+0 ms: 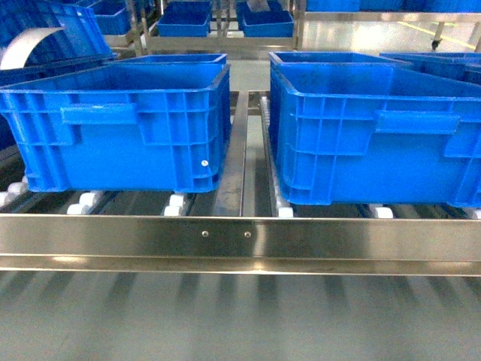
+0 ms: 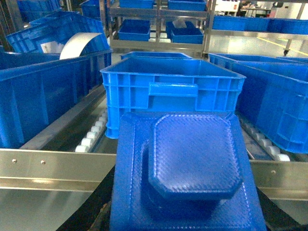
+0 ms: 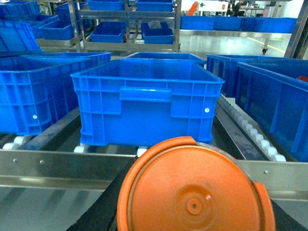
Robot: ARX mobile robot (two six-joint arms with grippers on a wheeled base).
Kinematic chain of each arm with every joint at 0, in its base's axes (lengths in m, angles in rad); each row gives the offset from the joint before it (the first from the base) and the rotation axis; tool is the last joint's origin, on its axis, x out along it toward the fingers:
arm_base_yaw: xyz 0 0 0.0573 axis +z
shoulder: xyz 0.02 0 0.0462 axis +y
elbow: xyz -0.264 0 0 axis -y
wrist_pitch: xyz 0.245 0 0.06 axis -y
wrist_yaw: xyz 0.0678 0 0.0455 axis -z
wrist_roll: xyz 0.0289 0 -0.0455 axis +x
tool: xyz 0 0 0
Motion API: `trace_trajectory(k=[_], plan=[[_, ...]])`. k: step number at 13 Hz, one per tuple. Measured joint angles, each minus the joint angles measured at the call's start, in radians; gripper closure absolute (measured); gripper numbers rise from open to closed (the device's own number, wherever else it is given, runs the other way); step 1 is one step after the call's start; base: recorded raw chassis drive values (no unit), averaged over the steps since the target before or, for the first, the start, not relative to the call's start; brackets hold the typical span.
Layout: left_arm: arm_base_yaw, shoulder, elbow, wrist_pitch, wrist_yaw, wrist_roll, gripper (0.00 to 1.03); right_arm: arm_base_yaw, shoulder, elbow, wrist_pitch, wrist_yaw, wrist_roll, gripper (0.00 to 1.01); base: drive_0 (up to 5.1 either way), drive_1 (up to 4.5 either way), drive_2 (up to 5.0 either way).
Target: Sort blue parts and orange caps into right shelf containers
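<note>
A blue part (image 2: pixel 187 168), a square slab with a raised octagonal block, fills the lower left wrist view, and my left gripper (image 2: pixel 185 216) is shut on it; only dark fingers (image 2: pixel 94 211) show at its sides. An orange cap (image 3: pixel 195 192) shows its round face low in the right wrist view, with my right gripper (image 3: pixel 195 221) shut on it. Both are held just short of the shelf's steel front rail (image 1: pixel 240 241). Two large blue containers stand on the rollers beyond, the left crate (image 1: pixel 120 128) and the right crate (image 1: pixel 376 135). Neither gripper shows in the head view.
A steel divider (image 1: pixel 239 150) runs between the two crate lanes, above white rollers (image 1: pixel 83 201). More blue crates stand to both sides (image 2: pixel 43 96) (image 3: pixel 279 101), one holding a white curved sheet (image 2: pixel 82 43). Racks with blue bins (image 3: pixel 130 29) stand across the aisle.
</note>
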State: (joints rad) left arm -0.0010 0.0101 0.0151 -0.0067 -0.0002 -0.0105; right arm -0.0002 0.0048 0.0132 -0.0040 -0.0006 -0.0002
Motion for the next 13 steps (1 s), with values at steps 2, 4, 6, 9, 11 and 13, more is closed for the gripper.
trace_trajectory(k=[2,4,6,9,11,13], plan=[[0.0,0.0,0.0,0.0,0.0,0.0,0.6,0.0,0.0,0.0,-0.001,0.0,0.0,0.56,0.0,4.33,-4.3],[0.0,0.0,0.0,0.0,0.0,0.0,0.6,0.0,0.0,0.0,-0.002,0.0,0.0,0.56,0.0,4.26,-4.3],[0.0,0.0,0.0,0.001,0.0,0.0,0.6,0.0,0.0,0.0,-0.002,0.0,0.0,0.56,-0.1,4.2,-4.4],[0.0,0.0,0.0,0.002,0.0,0.0,0.6,0.0,0.0,0.0,0.0,0.0,0.0,0.56,0.0,0.0,0.0],[0.0,0.0,0.0,-0.001,0.0,0.0,0.6,0.0,0.0,0.0,-0.002,0.0,0.0,0.56,0.0,0.0,0.0],[0.0,0.0,0.0,-0.001,0.0,0.0,0.6,0.0,0.0,0.0,-0.002,0.0,0.0,0.56,0.0,0.0,0.0]])
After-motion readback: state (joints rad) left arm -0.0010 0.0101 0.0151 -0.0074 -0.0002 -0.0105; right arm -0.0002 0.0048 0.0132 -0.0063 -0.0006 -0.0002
